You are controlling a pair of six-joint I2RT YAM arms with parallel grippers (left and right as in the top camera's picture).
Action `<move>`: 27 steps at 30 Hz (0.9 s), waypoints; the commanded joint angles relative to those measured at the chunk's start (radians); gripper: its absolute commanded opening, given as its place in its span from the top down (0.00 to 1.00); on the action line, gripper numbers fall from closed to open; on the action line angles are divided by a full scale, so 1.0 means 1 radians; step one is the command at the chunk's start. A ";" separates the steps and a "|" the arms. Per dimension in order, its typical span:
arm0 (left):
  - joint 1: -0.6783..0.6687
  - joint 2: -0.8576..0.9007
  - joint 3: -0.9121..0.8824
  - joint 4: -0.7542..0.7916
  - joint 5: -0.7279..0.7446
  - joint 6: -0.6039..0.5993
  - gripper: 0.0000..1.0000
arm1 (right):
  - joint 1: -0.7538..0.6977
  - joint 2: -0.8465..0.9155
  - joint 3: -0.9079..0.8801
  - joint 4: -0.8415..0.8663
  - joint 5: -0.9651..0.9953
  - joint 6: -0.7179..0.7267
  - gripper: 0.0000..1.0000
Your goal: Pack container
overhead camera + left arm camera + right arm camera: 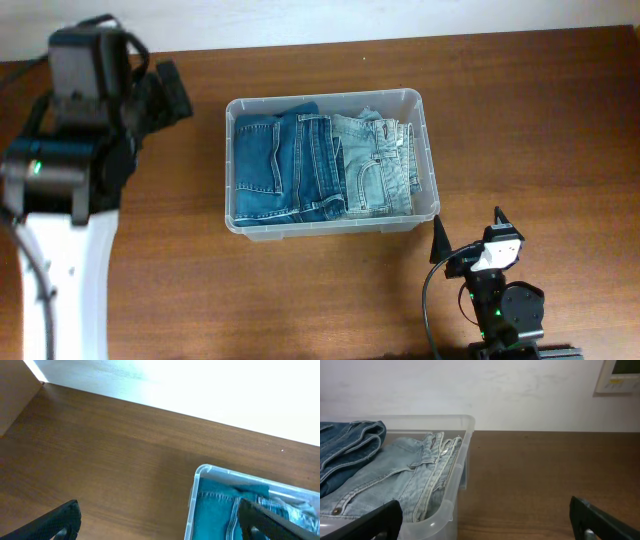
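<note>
Overhead, container (326, 97): it is sitting in the middle of the frame on the brown table (530, 130), its long side running left to right.
Overhead, contents: folded dark blue jeans (272, 165) are filling the left half and folded light blue jeans (378, 168) are lying in the right half. The two are touching along the middle.
Overhead, left arm (70, 160): it is taking up the upper left and left edge of the frame. Its dark end is pointing toward the container's upper left corner, apart from it.
Overhead, right gripper (468, 232): it is sitting at the lower right, just below the container's lower right corner, spread and grasping nothing.
Left wrist, left gripper (160, 530): I am holding my black fingers (57, 522) wide apart at the bottom corners of the frame, released, with table and part of the container showing between them.
Left wrist, container: its rounded corner is showing at the lower right with blue denim inside. My right-hand finger is overlapping it in the picture, and I cannot tell whether it is touching.
Left wrist, wall (200, 390): it is glaring white across the top.
Right wrist, right gripper: my fingers are standing far apart at the bottom corners, released and empty.
Right wrist, container: it is filling the left half, with the light jeans nearest its clear wall and the dark jeans bulging at the far left.
Right wrist, wall panel (620, 375): it is hanging at the upper right.
</note>
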 commanded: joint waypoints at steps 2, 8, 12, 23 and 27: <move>-0.001 -0.169 -0.191 0.031 -0.053 0.003 0.00 | -0.008 -0.010 -0.005 -0.005 -0.016 -0.009 0.02; -0.001 -0.434 -0.578 0.140 -0.055 0.004 0.01 | -0.008 -0.010 -0.005 -0.005 -0.016 -0.009 0.01; -0.001 -0.631 -0.840 0.186 -0.043 0.003 0.01 | -0.008 -0.010 -0.005 -0.005 -0.016 -0.009 0.01; -0.001 -0.998 -1.263 0.267 0.035 0.003 0.01 | -0.008 -0.010 -0.005 -0.005 -0.016 -0.009 0.01; -0.001 -1.088 -1.387 0.421 0.045 -0.005 0.01 | -0.008 -0.010 -0.005 -0.005 -0.016 -0.009 0.01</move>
